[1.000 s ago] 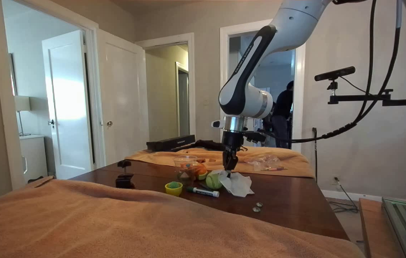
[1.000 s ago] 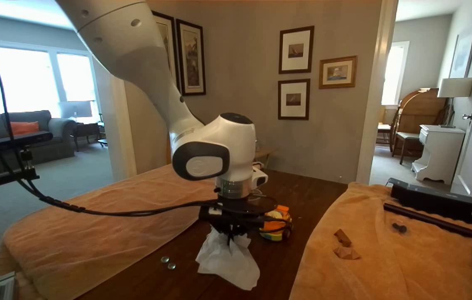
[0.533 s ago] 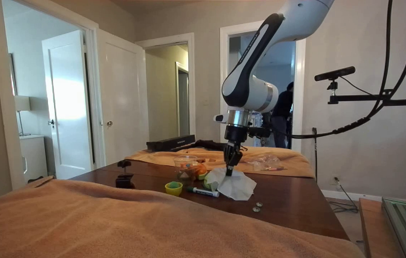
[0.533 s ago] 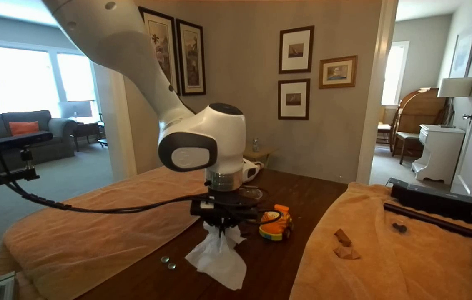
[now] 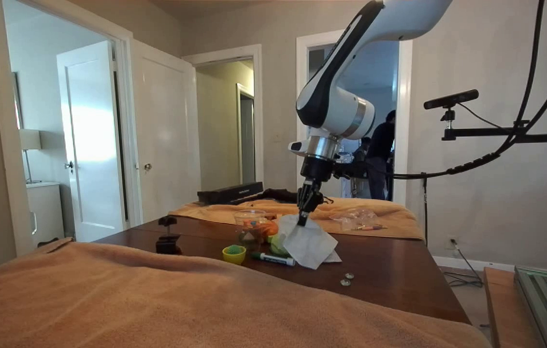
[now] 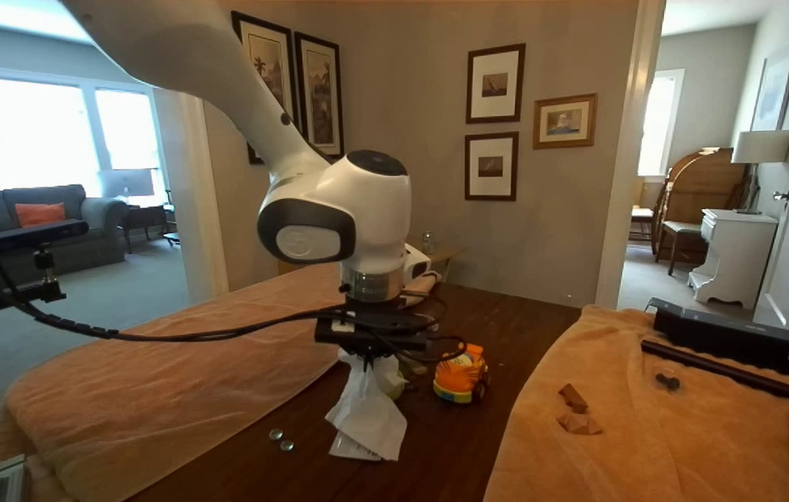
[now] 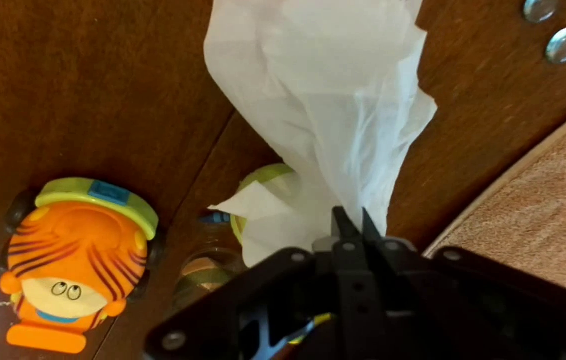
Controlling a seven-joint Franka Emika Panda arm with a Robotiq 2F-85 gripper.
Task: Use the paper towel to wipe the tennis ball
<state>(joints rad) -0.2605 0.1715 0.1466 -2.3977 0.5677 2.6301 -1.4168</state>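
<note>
As the black gripper [image 7: 352, 214] pinches the crumpled white paper towel [image 7: 323, 95] part-covering the round yellow-green tennis ball [image 5: 278, 246], wiping seems underway, needing light strokes next.

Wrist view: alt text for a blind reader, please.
The black tool grips a white paper towel that partly hides the yellow-green tennis ball. An orange toy with a face is at left, two clear beads upper right.
</note>
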